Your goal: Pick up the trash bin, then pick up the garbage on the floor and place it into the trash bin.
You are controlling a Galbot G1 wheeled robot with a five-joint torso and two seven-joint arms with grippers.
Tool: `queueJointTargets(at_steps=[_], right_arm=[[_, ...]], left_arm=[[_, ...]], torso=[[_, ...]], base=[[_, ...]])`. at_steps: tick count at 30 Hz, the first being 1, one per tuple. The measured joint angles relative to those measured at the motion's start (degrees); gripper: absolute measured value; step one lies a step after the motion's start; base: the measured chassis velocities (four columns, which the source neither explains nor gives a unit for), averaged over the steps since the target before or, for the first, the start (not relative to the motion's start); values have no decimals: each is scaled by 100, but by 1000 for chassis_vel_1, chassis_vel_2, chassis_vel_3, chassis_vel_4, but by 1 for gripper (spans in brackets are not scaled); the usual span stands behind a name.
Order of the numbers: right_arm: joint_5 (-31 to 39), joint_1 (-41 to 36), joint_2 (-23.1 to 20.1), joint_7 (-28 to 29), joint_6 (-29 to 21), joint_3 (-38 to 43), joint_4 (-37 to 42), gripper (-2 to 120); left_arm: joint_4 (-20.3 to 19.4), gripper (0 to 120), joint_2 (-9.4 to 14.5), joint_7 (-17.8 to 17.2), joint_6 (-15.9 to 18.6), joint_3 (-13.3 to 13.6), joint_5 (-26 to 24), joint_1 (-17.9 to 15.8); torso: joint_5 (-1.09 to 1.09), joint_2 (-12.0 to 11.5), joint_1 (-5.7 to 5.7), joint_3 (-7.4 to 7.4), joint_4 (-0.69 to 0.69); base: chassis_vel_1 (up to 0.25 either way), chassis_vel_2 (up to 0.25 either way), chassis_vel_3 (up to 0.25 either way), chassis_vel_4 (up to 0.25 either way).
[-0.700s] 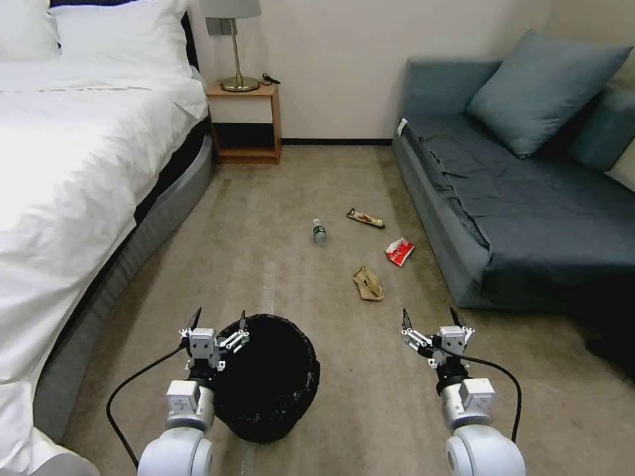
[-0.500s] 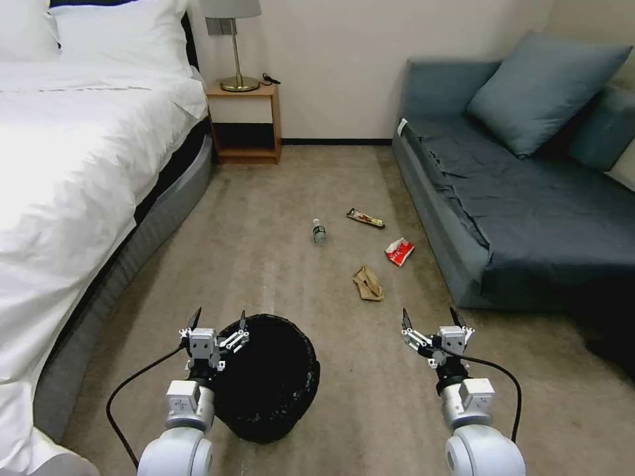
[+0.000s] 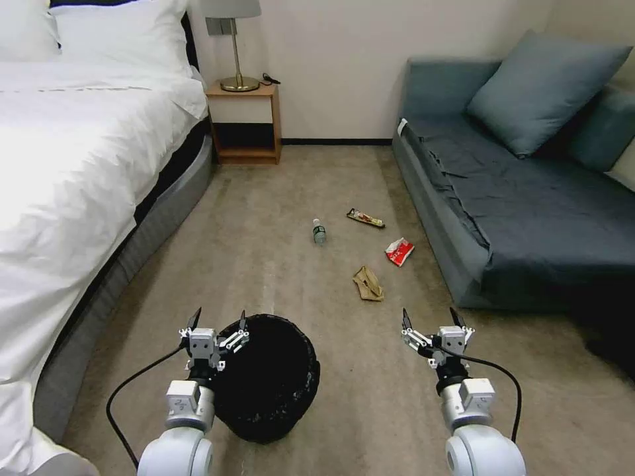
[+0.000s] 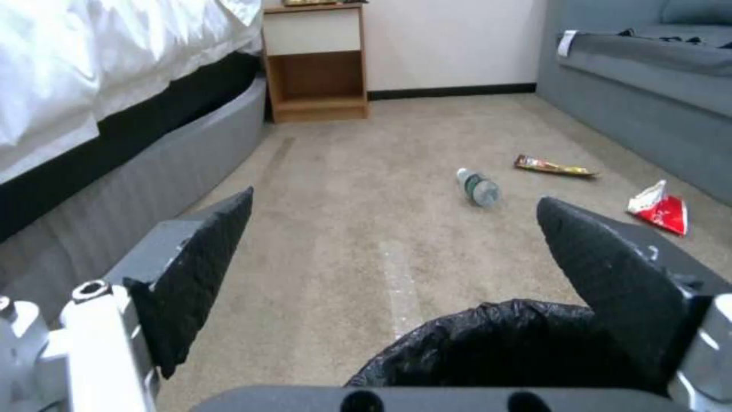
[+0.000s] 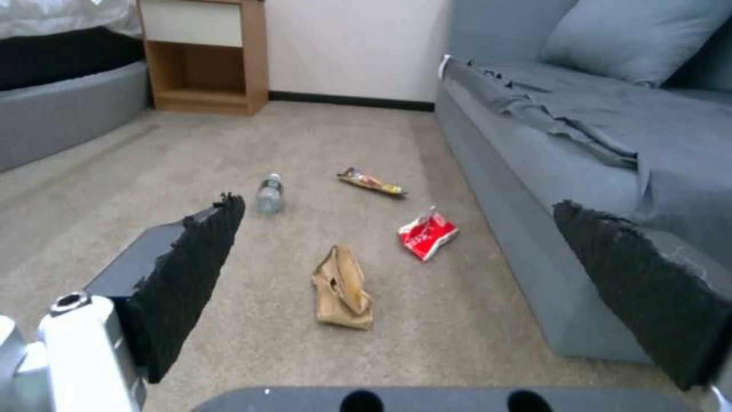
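Crinkled glossy black plastic lines the trash bin [image 3: 271, 377]; matt carpet [image 3: 297, 192]; wooden nightstand [image 3: 243, 122].

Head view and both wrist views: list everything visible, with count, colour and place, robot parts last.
trash bin: one, black bag liner, on the carpet just ahead of the robot, left of centre.
paper wad: one, tan, on the carpet, nearest of the litter.
packet: one, red and white, close to the sofa base.
bottle: one, clear with green label, lying mid-floor.
snack wrapper: one, long and dark, farthest litter.
bed: one, white, along the left.
nightstand: one, wood, against the far wall, holding a lamp.
sofa: one, blue-grey, right, with cushions.
left tool: one, open, above the bin's near-left rim.
right tool: one, open, above bare carpet.
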Motion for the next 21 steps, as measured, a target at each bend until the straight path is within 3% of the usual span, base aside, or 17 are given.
queueJointTargets(at_steps=[11,17,20,21], right_arm=[[0,0,0,5,-1,0,3,100],[51,28,44,804,-237,108,1017,100],[80,47,60,1144,-326,162,1459,100],[147,36,5,1213,-351,195,1554,100]], left_arm=[[-24,100,-10,0,10,-20,0,3],[-1063,100,-420,-12,379,-848,24,148],[-1281,100,-376,-2,491,-917,-71,214],[-1353,100,-322,-2,556,-936,-129,236]], torso=[[-1,0,0,0,0],[4,0,0,0,2],[-5,0,0,-1,0],[2,0,0,0,-1]], base=[[0,0,0,0],[0,0,0,0],[0,0,0,0],[0,0,0,0]])
